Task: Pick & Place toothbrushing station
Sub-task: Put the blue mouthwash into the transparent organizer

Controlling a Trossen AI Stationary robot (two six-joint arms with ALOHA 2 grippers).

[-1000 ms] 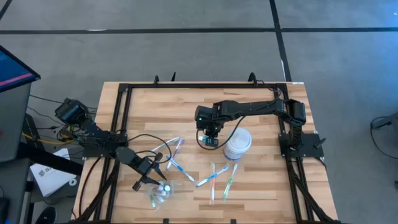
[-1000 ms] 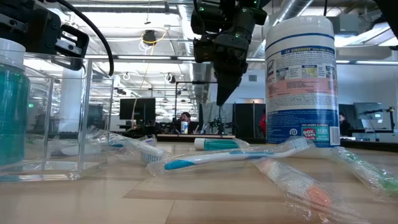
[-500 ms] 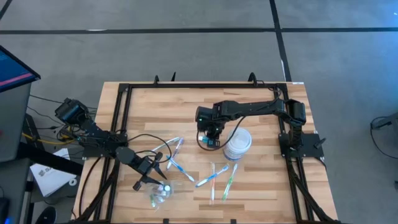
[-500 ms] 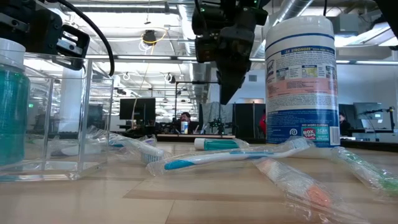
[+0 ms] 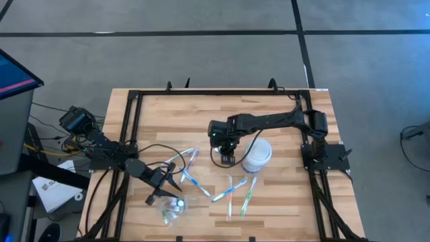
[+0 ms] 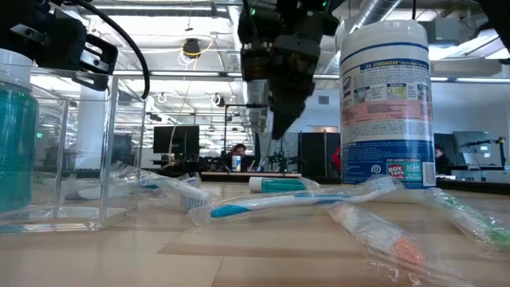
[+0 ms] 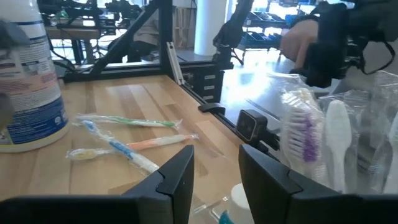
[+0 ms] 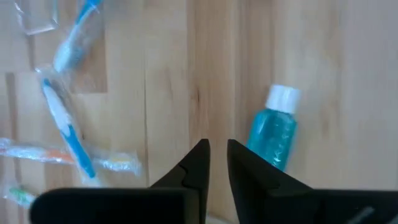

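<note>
A wooden table [image 5: 282, 202] with a black frame is seen from above. A tall white wipes canister [image 5: 256, 155] stands near the middle, just beside the right gripper [image 5: 227, 149], which hangs above the wood with its fingers [image 8: 196, 163] a narrow slit apart and nothing between them. One small blue white-capped bottle [image 8: 274, 129] lies on its side just beside that gripper. About six wrapped toothbrushes lie loose: three [image 5: 189, 168] left of the canister, three [image 5: 235, 191] in front of it. The left gripper [image 5: 163, 187], near the table's front left, is partly open and empty, by a clear box [image 6: 80, 147] holding toothbrushes [image 7: 303, 130].
</note>
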